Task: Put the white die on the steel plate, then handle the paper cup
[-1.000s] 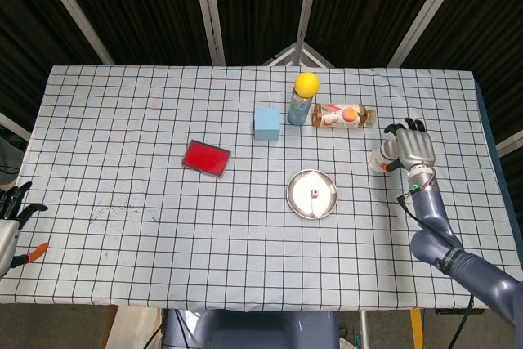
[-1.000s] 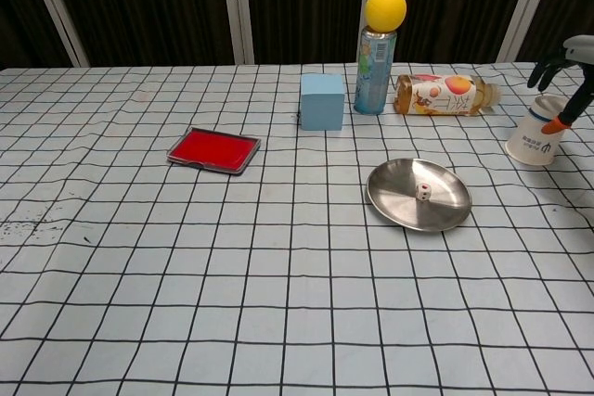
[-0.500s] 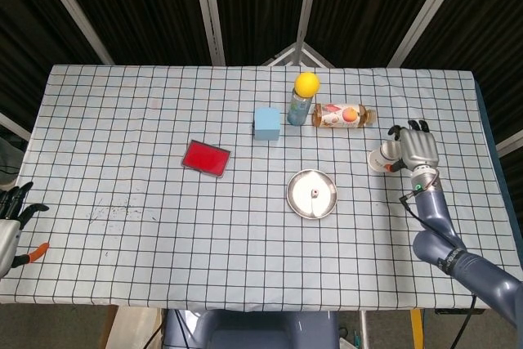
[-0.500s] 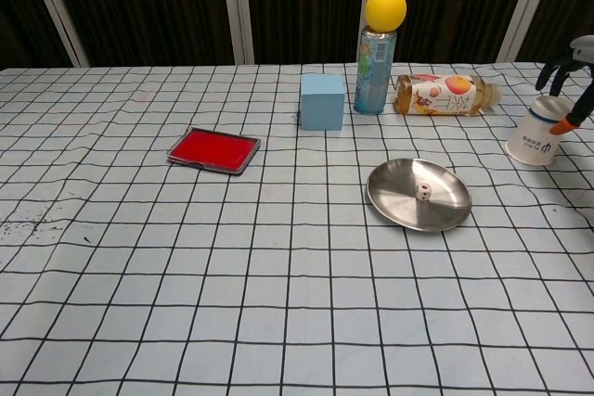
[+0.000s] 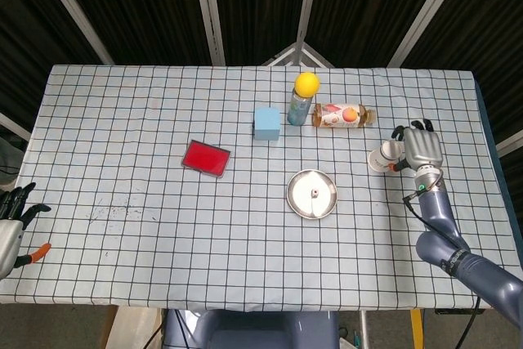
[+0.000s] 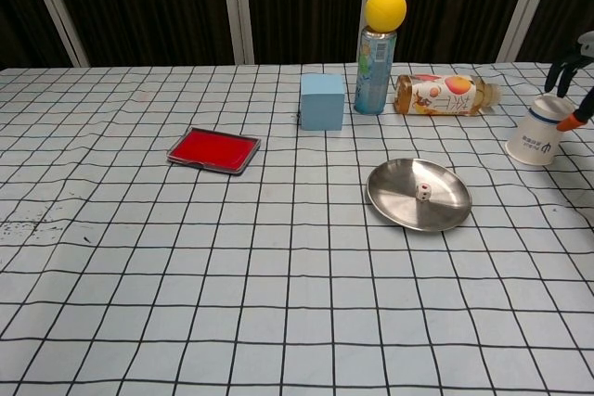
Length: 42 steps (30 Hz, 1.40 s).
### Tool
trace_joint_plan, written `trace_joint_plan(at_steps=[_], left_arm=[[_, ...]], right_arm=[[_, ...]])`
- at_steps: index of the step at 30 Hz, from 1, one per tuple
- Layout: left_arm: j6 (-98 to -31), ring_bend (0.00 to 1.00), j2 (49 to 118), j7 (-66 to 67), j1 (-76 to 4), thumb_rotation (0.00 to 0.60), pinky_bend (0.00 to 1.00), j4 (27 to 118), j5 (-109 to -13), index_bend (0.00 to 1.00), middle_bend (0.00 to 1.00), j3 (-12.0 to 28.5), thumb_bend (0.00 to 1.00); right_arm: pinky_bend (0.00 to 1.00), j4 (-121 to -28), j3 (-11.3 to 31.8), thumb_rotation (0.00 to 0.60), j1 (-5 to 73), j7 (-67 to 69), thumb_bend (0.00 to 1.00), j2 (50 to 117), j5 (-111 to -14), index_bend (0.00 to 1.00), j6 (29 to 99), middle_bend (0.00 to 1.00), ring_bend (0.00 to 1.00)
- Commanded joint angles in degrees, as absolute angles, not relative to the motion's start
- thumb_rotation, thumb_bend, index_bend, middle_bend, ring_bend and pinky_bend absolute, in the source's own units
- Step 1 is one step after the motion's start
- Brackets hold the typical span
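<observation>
Right hand [image 5: 419, 149] has drifted outward from the upside-down white paper cup [image 6: 535, 135] over the last second; now just beside it, fingers apart, holding nothing. Small white die [image 6: 422, 192] sits in the round steel plate [image 6: 445, 210], centre of the checked tablecloth [image 5: 122, 136]. Left hand [image 5: 10, 226] raised at the table's near-left corner, fingers spread, empty.
</observation>
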<state>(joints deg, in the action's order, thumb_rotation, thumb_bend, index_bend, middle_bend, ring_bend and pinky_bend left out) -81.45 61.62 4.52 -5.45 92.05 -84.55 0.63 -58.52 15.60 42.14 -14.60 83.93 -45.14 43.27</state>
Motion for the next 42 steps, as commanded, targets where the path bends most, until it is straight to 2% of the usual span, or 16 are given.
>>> trace_joint_plan(at_steps=[1,15,34,42], left_arm=[[-81.41,0.00,61.63,4.60,-5.48,0.600,0.02,92.07,-84.49,0.30,0.00,0.67,0.29],[-80.95,0.00,61.89,5.58,-5.64,0.600,0.02,92.25,-84.02,0.30,0.00,0.68,0.29],[-80.66,0.00,62.09,6.28,-5.83,0.600,0.02,92.34,-83.65,0.31,0.00,0.75,0.29],[-80.61,0.00,62.22,6.49,-5.90,0.600,0.02,92.32,-83.70,0.31,0.00,0.71,0.29]], right_arm=[[0.00,-58.03,15.62,0.600,42.24,-14.40,0.07,84.28,-45.07,0.39,42.95,0.39,0.15],[0.00,-54.75,15.88,0.600,43.53,-14.25,0.07,85.95,-44.64,0.39,40.76,0.40,0.16],[0.00,-52.49,15.94,0.600,44.02,-14.13,0.08,86.83,-44.61,0.46,39.65,0.48,0.22],[0.00,-52.79,15.92,0.600,43.88,-14.03,0.18,86.41,-45.12,0.54,39.90,0.53,0.25]])
